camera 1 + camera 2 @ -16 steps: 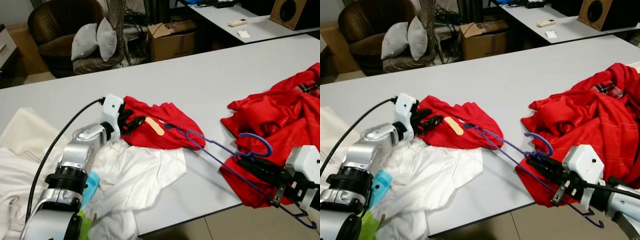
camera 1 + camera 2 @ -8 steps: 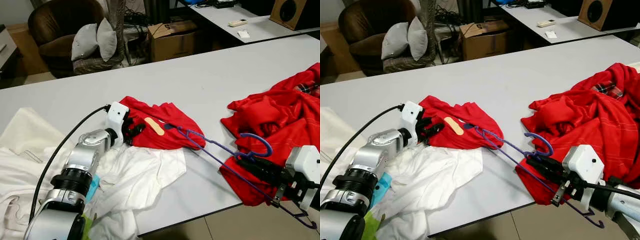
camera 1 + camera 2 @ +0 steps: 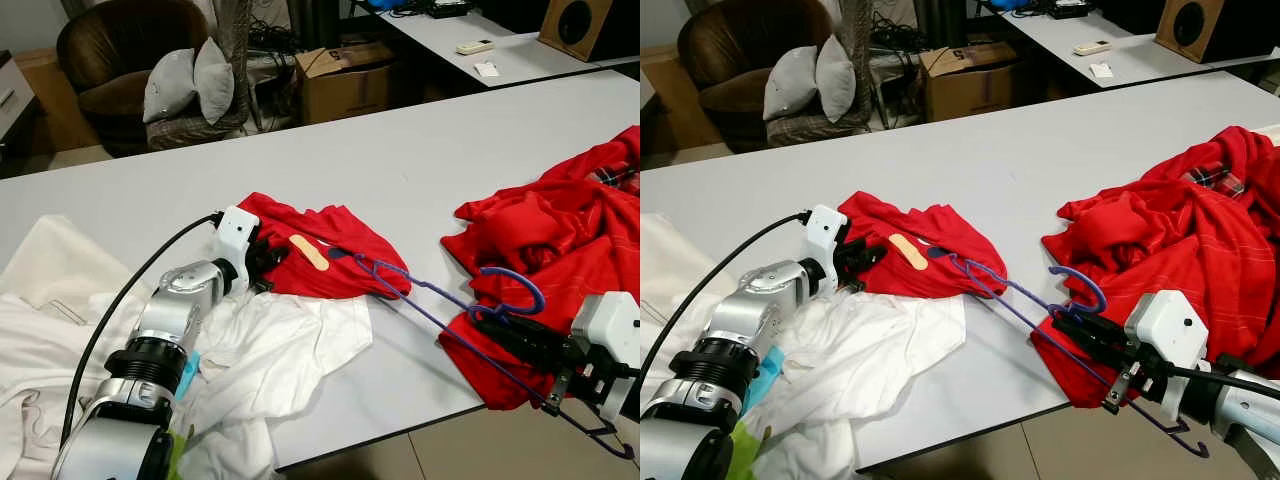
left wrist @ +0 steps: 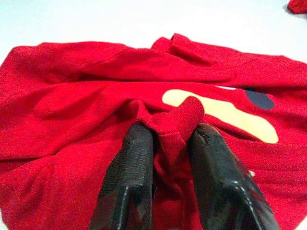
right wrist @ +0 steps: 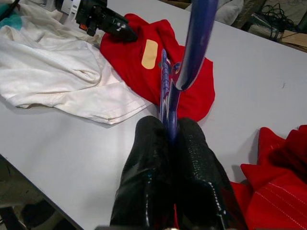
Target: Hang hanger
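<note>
A blue wire hanger [image 3: 455, 305] lies slanted across the grey table [image 3: 400, 160], its far end over a small red shirt [image 3: 320, 255] with a tan patch. My right gripper [image 3: 490, 322] is shut on the hanger just below its hook, at the table's front right. My left gripper [image 3: 268, 262] is shut on a fold of the red shirt [image 4: 172, 120] at its left edge; the black fingers [image 4: 132, 163] pinch the cloth between them.
White garments [image 3: 270, 350] lie bunched at the front left under my left arm. A heap of red clothes [image 3: 560, 230] covers the right side. Behind the table stand a brown armchair [image 3: 120, 60] with grey cushions, a cardboard box [image 3: 345, 75] and a second table.
My left gripper has pushed right into the red shirt's edge and closed on a fold of it. The right gripper and hanger have stayed put.
</note>
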Robot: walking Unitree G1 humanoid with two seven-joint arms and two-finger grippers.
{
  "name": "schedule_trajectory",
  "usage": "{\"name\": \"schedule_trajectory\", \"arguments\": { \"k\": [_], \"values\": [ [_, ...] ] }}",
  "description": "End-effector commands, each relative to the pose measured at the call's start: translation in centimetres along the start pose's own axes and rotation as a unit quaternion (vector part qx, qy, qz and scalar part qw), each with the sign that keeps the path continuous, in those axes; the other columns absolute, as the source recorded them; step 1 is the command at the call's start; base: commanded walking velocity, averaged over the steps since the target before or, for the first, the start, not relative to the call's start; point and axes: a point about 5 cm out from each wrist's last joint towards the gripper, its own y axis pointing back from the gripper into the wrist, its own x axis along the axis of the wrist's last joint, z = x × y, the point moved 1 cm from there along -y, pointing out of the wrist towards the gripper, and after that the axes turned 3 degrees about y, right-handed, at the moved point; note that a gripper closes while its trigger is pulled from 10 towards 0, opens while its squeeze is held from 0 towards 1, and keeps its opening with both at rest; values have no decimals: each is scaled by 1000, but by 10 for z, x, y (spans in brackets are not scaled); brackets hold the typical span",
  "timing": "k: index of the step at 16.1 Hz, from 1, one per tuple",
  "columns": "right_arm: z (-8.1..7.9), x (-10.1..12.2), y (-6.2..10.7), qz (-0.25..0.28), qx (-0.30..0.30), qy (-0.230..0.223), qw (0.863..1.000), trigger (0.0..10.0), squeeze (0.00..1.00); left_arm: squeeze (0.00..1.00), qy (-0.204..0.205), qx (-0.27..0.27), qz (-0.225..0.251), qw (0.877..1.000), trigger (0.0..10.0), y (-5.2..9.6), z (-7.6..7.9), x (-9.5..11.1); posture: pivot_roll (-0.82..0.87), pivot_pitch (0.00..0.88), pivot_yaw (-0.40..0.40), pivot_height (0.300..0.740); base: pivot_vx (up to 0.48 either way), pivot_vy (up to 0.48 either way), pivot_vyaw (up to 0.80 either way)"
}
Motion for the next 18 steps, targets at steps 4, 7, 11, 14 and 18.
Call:
{"name": "schedule_trajectory", "arguments": {
  "k": [4, 7, 11, 14, 18],
  "values": [
    [-1, 2, -1, 2, 10, 6, 1000, 10000, 0, 0, 11, -5, 24, 1000, 0, -1, -1, 9, -172, 0, 106, 740, 0, 0, 0],
    [-1, 2, -1, 2, 9, 6, 1000, 10000, 0, 0, 18, -6, 31, 999, 0, -2, -1, 11, -174, 0, 109, 740, 0, 0, 0],
    [-5, 1, -5, 6, 14, 2, 1000, 10000, 0, 0, 17, 1, 98, 995, 0, -11, 0, 57, -167, 0, 109, 740, 0, 0, 0],
    [-9, 2, -14, 18, 3, 3, 1000, 10000, 0, 0, -14, -18, 260, 965, 0, 5, 1, 151, -161, 0, 115, 740, 0, 0, 0],
    [-27, 4, -24, 37, 17, -13, 999, 10000, 0, 0, 3, -29, 341, 939, 0, 37, -8, 176, -150, 0, 116, 740, 0, 0, 0]
  ]
}}
